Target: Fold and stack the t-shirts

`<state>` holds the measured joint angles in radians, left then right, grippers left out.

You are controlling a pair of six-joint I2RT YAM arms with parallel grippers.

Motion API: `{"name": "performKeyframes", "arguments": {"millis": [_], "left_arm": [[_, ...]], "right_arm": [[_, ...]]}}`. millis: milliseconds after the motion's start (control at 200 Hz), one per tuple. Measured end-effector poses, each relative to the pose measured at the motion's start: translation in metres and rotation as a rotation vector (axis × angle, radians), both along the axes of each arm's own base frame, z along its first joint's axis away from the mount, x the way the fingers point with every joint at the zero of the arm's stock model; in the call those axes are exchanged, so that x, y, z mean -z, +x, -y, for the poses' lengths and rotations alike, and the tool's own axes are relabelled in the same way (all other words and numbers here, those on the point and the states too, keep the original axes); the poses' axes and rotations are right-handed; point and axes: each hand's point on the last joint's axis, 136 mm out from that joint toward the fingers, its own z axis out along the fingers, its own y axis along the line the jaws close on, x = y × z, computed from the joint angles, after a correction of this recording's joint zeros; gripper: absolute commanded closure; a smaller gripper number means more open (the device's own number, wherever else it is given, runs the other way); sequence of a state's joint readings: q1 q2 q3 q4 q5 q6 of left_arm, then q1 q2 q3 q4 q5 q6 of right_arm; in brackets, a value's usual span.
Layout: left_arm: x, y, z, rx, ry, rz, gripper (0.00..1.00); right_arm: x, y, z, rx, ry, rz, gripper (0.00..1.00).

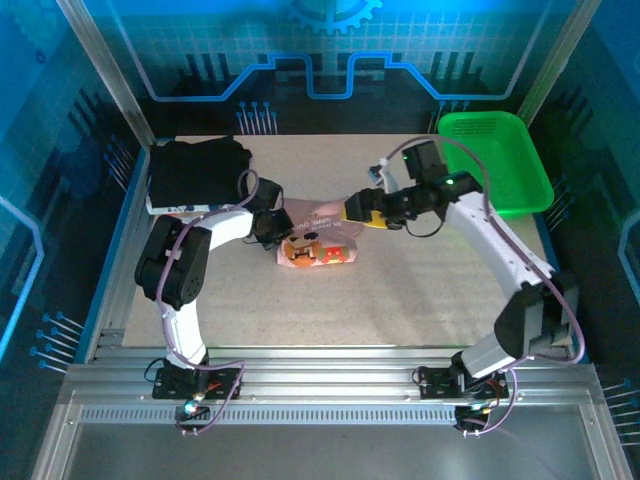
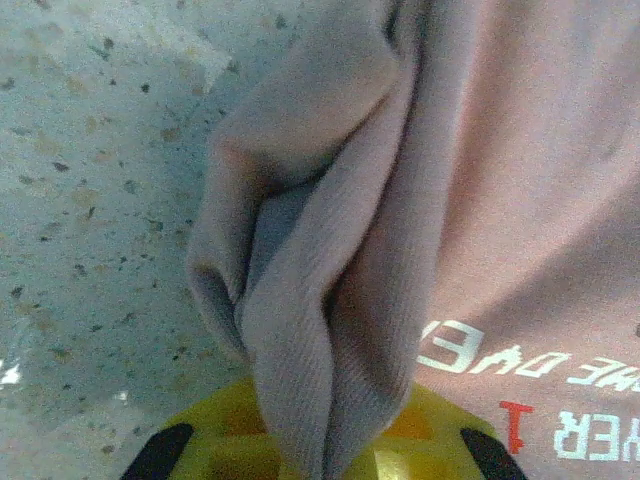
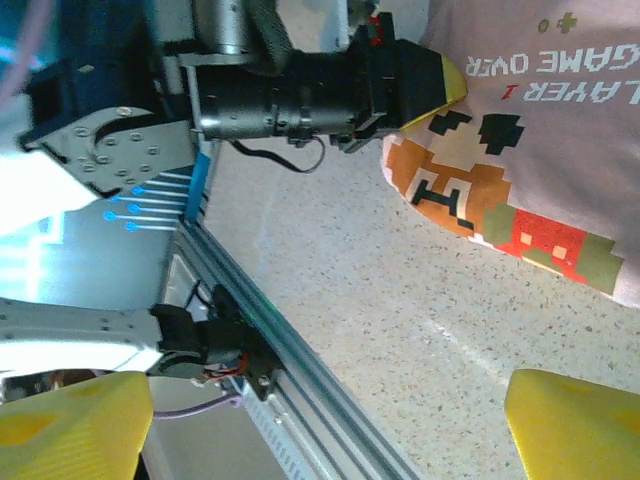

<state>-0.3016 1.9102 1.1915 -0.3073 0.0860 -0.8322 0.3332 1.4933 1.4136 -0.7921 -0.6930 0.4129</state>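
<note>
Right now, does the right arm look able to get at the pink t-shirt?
Probably yes. The right gripper hangs with open jaws just beside the pink t-shirt, on the side nearest that arm, and nothing lies between them. The left gripper is shut on the shirt's opposite edge, out of the way.

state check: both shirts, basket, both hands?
pink t-shirt: folded up on the table, print up, one edge pinched
black t-shirt: folded, far left corner
green basket: upright, looks empty
left hand: shut on pink t-shirt
right hand: open, holding nothing
</note>
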Motion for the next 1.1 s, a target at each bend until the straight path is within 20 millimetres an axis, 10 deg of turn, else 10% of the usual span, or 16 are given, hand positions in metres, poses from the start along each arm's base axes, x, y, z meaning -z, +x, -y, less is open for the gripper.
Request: {"name": "performKeyframes", "arguments": {"millis": [460, 1100], "left_arm": [[-0.122, 0.061, -0.02, 0.223, 0.323, 0.27, 1.0], [-0.221, 0.128, -0.076, 0.298, 0.494, 0.473, 1.0]], "right_arm": [[0.0, -0.014, 0.026, 0.04, 0.039, -0.01, 0.0], [0.016, -0.005, 0.028, 0.047, 0.027, -0.057, 0.0]]}}
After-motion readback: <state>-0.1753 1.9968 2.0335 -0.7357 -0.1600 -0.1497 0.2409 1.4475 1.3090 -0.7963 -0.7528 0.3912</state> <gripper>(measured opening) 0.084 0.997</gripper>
